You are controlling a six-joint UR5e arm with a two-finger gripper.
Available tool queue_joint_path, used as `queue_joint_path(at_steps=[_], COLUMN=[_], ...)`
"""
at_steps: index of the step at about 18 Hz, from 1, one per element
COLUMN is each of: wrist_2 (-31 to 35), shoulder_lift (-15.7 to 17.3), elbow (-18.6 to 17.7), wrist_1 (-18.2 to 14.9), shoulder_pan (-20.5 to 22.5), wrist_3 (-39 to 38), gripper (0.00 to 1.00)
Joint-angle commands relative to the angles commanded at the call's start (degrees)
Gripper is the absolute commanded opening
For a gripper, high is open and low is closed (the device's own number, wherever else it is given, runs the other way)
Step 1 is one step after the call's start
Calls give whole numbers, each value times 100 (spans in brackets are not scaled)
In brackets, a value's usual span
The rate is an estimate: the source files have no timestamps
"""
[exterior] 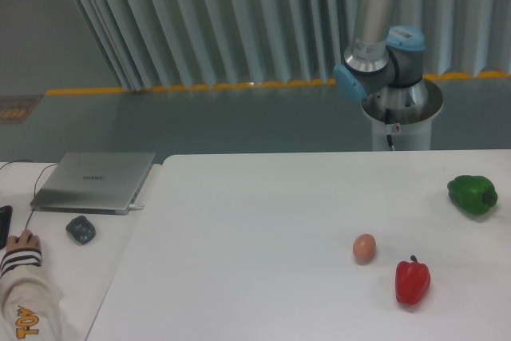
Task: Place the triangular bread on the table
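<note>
On the table (239, 229), egg (364, 247), red pepper (412, 281), green pepper (472, 195); arm (375, 29) cut off above, jaws' state unseen

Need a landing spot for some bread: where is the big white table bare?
The table is bare across its left and middle, from the laptop-side edge to the egg. The right is busier: egg, red pepper, green pepper.

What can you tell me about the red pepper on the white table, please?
The red pepper is a glossy bell pepper with a short dark stem pointing up. It looks whole and stands upright near the front right of the white table. The small tan egg lies just up and left of it, apart from it; nothing but the table touches it.
</note>
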Motion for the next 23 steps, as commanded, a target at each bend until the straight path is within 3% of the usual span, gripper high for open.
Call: queue_joint_path(at_steps=[6, 8, 14, 18, 23], wrist_2=[-114, -149, -150, -150, -150], shoulder_lift=[-237, -351, -642, -1150, -1424], elbow=[132, 184, 685, 852, 879], wrist_1=[193, 447, 510, 1176, 1248], shoulder_pan=[44, 9, 26, 27, 0], wrist_3=[-844, -1065, -1171, -1180, -1338], gripper=[100, 100, 100, 100, 99])
